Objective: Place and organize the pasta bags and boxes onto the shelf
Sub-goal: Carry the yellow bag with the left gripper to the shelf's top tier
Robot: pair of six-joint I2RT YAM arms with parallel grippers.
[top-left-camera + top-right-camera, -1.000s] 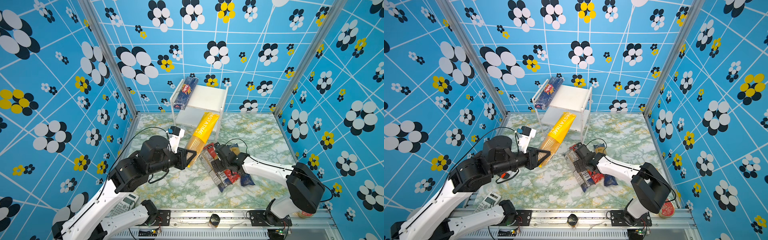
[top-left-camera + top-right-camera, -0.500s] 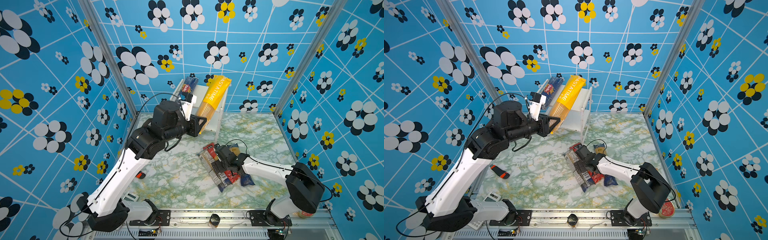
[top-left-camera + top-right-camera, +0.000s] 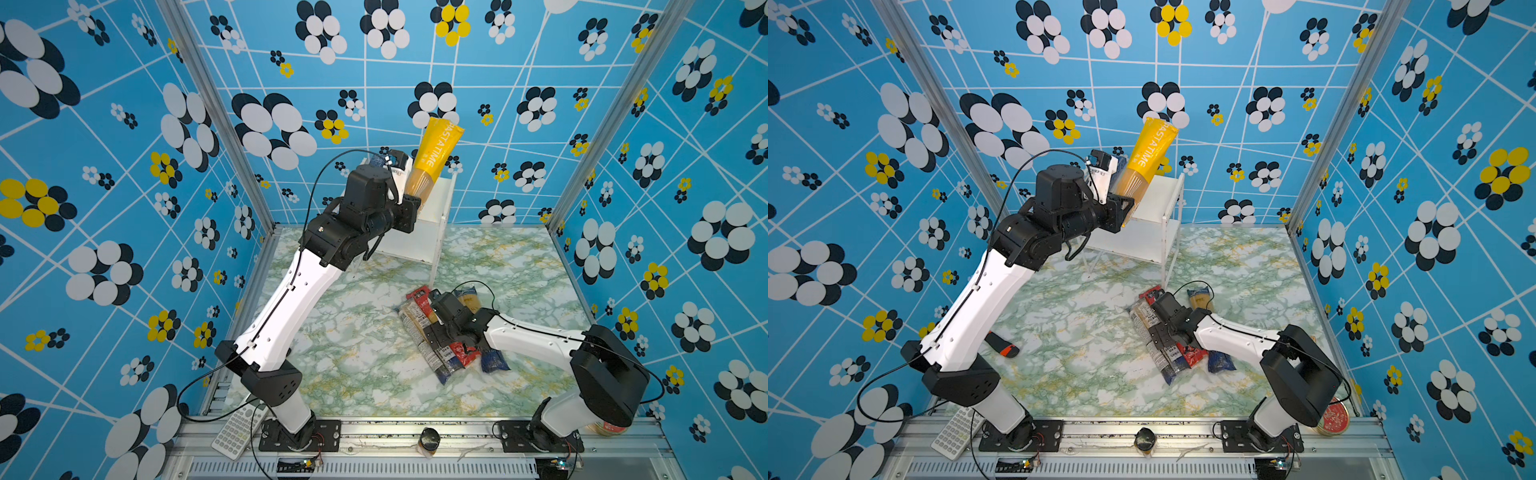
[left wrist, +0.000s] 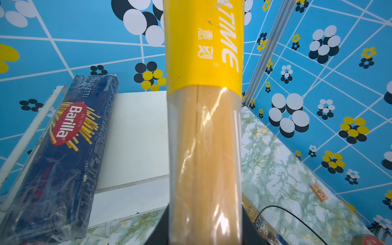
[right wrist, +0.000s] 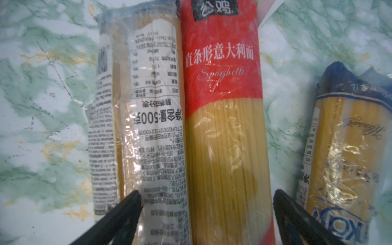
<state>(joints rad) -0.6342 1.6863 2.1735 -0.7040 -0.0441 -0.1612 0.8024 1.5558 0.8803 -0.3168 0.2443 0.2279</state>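
- The left claw (image 3: 410,206) is clamped on the clear lower end of the long yellow-sleeved clear bag of spaghetti (image 3: 436,147). A second ago it held that bag low over the marble table in front of the small white two-tier shelf (image 3: 434,208); now it is up at the front edge of the shelf's top board.
- The yellow bag slanted gently toward the shelf's lower board then; now it stands much steeper over the top board.
- The left arm, folded low a second ago, now rises from its base and reaches toward the shelf, wrist level with the top board.
- The bag's long axis tilts up and back: yellow end high toward the back wall, clear end down in the claw. Whether it touches the board cannot be told.
- In the left wrist view the dark blue Barilla box (image 4: 70,148) lies flat along one side of the top board, nearly parallel to the bag, bare board between them.
- The right claw (image 5: 206,212) has not moved: jaws apart, it straddles the red-ended clear bag (image 5: 222,127), on the table in front of the shelf.
- The white-labelled blue-ended bag (image 5: 148,127) touches the red-ended one; the gold-labelled blue-ended bag (image 5: 343,159) lies apart on its other side.
- The right arm stays stretched low, forearm near the table.
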